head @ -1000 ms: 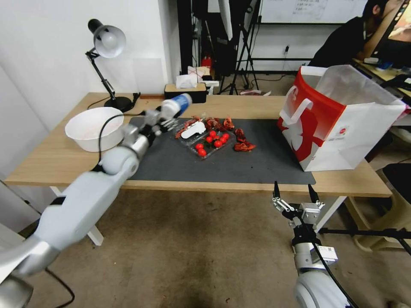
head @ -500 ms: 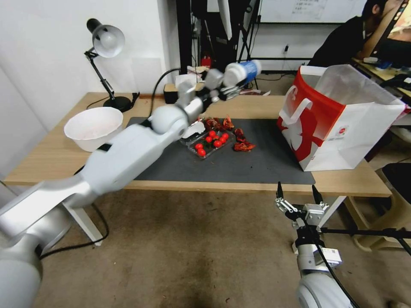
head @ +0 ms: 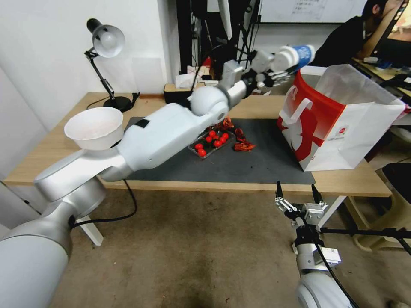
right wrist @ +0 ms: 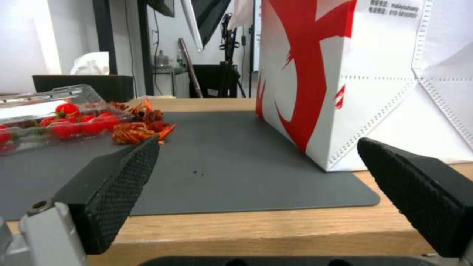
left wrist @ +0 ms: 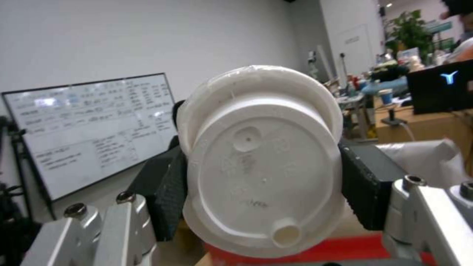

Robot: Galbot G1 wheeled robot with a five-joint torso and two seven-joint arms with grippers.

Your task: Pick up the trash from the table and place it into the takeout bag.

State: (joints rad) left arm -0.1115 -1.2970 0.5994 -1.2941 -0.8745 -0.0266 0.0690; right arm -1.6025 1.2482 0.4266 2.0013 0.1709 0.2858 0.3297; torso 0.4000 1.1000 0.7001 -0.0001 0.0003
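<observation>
My left gripper (head: 274, 70) is clamped on the blue-white cup (head: 295, 57) — I hold it lying on its side in the air, above the table's (head: 55, 158) far edge and just beside the upper rim of the takeout bag (head: 338, 124). In my left wrist view the cup's white lid (left wrist: 264, 159) faces the camera, squeezed between my two black pads (left wrist: 170, 195), with a strip of the bag's red showing just beneath it. The bag stands upright at the right end of the tabletop, its near corner on the right edge of the dark grey mat (head: 239, 164), its mouth open. On the mat's middle sits the clear tray of cherry tomatoes (head: 210, 143), with reddish scraps (head: 242, 143) scattered just beside it toward the bag. A large white bowl (head: 92, 128) rests near the table's left end, and a desk lamp (head: 107, 55) stands at the far left corner. My right gripper (head: 296, 197) hangs just above the table's near edge, in front of the bag — its fingers (right wrist: 111, 192) are spread wide and hold nothing.
</observation>
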